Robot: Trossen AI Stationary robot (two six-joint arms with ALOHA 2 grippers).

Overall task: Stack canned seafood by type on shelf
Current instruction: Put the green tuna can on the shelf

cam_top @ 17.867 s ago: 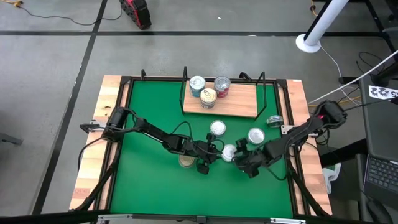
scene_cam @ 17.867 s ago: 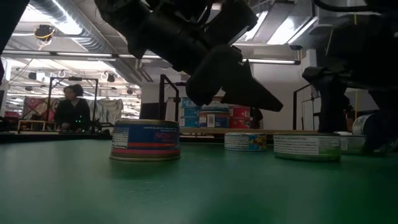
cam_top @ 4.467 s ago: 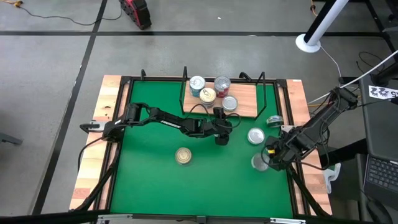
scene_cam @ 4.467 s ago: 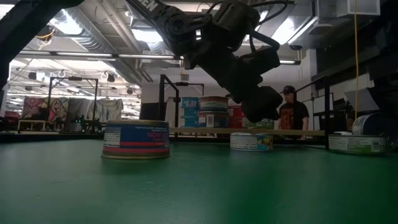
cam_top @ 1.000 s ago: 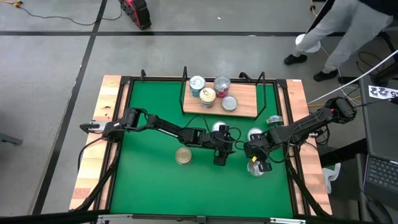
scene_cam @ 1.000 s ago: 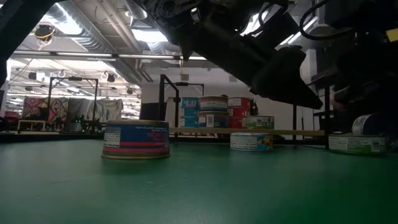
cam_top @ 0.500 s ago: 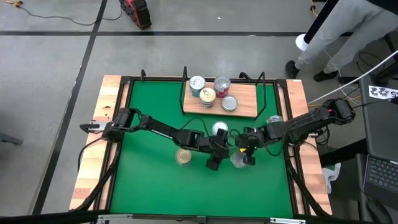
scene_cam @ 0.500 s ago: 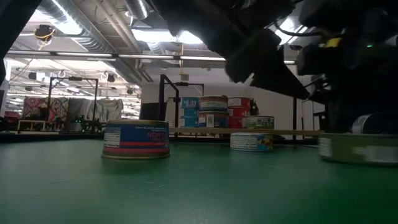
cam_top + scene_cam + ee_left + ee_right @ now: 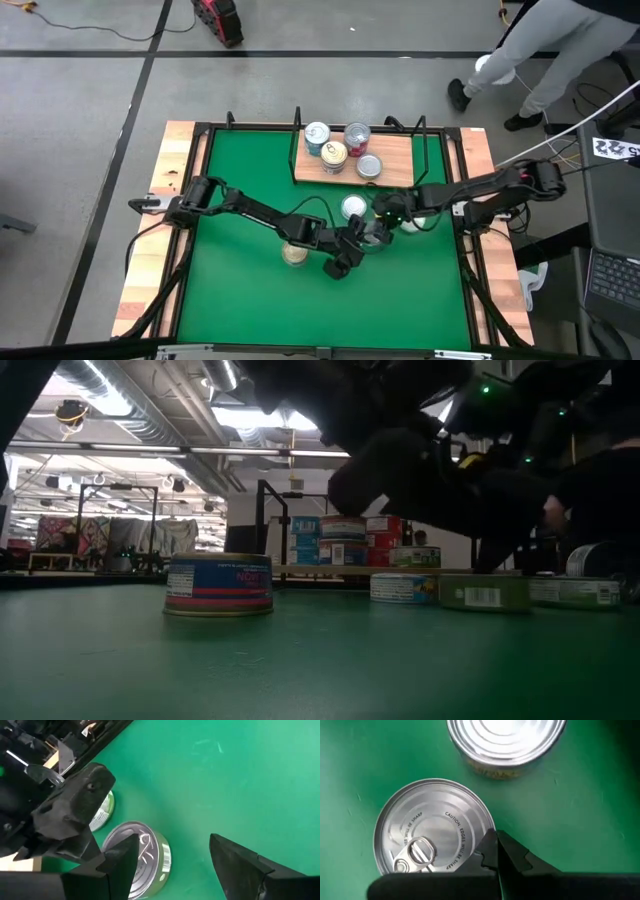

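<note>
The right gripper (image 9: 495, 851), pressed together, has nudged a tin (image 9: 432, 830) mid-mat toward the spread left gripper (image 9: 172, 857). Rigid, slick, probably light; grasp across its sides.

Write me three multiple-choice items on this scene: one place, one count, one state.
1. The right gripper is: A above the shelf; B above the green mat; C off the table.
2. Tin lids showing on the shelf from above: A two; B six; C four.
3. The left gripper has its fingers: A open; B shut empty; C shut on a tin.
B: green mat lies under it. C: the high view shows four lids there. A: its fingers stand apart.
</note>
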